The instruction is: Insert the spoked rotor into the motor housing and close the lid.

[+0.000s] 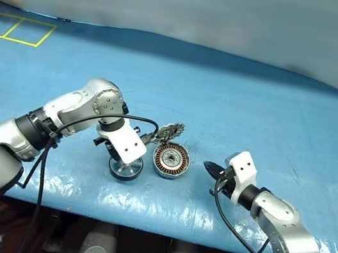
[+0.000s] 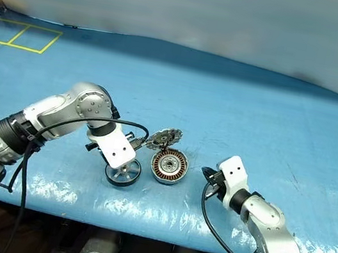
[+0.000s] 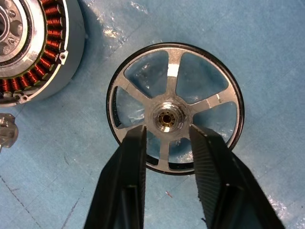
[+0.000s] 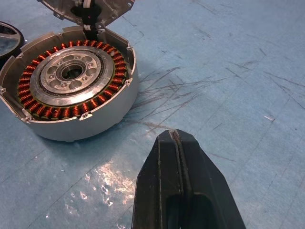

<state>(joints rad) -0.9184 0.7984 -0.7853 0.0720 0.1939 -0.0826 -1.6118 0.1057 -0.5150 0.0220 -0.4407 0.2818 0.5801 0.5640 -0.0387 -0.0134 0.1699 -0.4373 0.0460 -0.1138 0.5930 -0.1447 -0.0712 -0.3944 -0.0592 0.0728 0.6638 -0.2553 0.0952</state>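
Left gripper [image 3: 167, 143], fingers parted astride the hub of the spoked rotor [image 3: 175, 108] lying flat just beside the open motor housing [image 4: 71, 86]; closing squarely on the hub should prevent tilt, while the right gripper [image 4: 178, 143] rests shut.

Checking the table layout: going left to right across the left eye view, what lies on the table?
Left gripper over the spoked rotor → motor housing → right gripper.
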